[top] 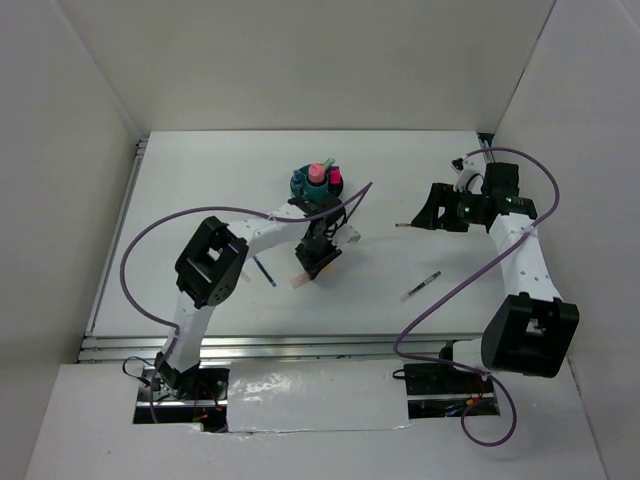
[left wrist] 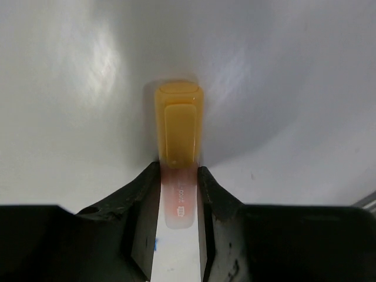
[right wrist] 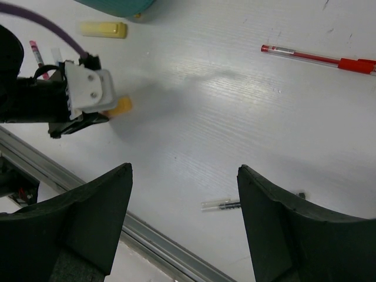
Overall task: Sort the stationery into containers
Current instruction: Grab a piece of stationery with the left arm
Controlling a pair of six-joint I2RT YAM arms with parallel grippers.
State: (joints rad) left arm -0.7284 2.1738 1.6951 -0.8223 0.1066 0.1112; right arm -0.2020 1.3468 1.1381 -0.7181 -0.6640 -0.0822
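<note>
I have the left gripper (left wrist: 178, 197) clamped on the orange marker (left wrist: 178, 123). Its fingers (left wrist: 144, 200) pinch the pale barrel, and the capped end sticks out past the tips over the white table (left wrist: 294, 70). I cannot tell whether the marker touches the surface.

My right gripper (right wrist: 185, 223) stands wide open with nothing between the jaws. Below it the black pen (right wrist: 232, 204) lies flat on the table, nearer the right-hand finger in that view. The red pen (right wrist: 317, 57) lies well apart, further out. The yellow marker (right wrist: 103, 29) rests just beside the wall of the teal organizer (right wrist: 114, 4).

From above, the left gripper is near the organizer's front side, and the blue pen (top: 265, 271) lies beside the left arm
</note>
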